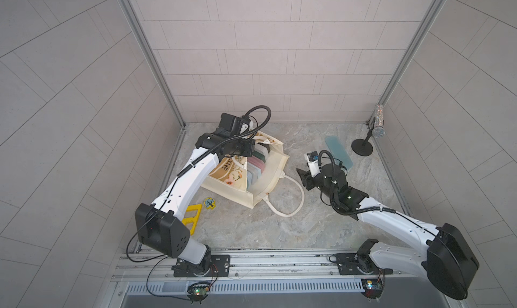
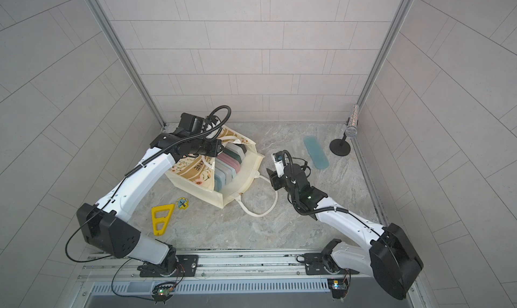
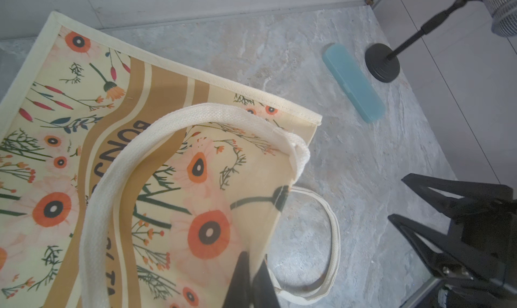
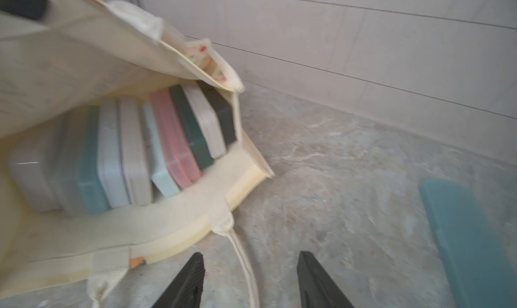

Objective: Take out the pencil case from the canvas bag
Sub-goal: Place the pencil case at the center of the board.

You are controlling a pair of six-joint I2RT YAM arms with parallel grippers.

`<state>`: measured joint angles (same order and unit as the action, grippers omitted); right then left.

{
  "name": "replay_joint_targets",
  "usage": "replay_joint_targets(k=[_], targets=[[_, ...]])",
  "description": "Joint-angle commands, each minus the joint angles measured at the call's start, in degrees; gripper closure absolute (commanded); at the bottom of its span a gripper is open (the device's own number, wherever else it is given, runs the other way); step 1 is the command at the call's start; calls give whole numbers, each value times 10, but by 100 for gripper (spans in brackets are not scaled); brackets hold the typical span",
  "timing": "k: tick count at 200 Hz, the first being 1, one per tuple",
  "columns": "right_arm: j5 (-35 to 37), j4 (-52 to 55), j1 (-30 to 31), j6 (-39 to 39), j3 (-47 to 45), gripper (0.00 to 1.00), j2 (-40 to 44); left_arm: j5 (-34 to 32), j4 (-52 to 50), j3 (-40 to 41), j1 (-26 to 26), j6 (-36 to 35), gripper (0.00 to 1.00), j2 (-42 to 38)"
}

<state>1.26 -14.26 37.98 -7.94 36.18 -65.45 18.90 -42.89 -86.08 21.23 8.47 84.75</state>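
Note:
The canvas bag (image 1: 223,178) (image 2: 193,169) lies on its side with its mouth facing my right arm. Several pencil cases (image 1: 256,166) (image 4: 167,141) stand packed in a row inside it: pink, dark green, white, pale blue. My left gripper (image 3: 253,257) is shut on the upper edge of the bag (image 3: 167,180) and holds the mouth open. Low over the table just outside the mouth, my right gripper (image 4: 249,254) (image 1: 303,178) is open and holds nothing. The bag's rope handle (image 4: 243,253) lies on the table beyond its fingers. One teal pencil case (image 1: 338,154) (image 3: 354,82) lies on the table outside the bag.
A glittery microphone on a black round stand (image 1: 363,147) is in the back right corner, close to the teal case. A yellow triangular stencil (image 2: 161,217) and a small round sticker (image 2: 181,203) lie front left of the bag. Walls close three sides.

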Motion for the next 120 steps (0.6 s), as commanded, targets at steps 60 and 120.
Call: replay_joint_targets(k=[60,120], targets=[[0,-115,152,3,-32,56,-117,-20,63,110,1,20,100,-121],[45,-182,186,12,24,70,-251,-56,77,138,0,1,100,-118]])
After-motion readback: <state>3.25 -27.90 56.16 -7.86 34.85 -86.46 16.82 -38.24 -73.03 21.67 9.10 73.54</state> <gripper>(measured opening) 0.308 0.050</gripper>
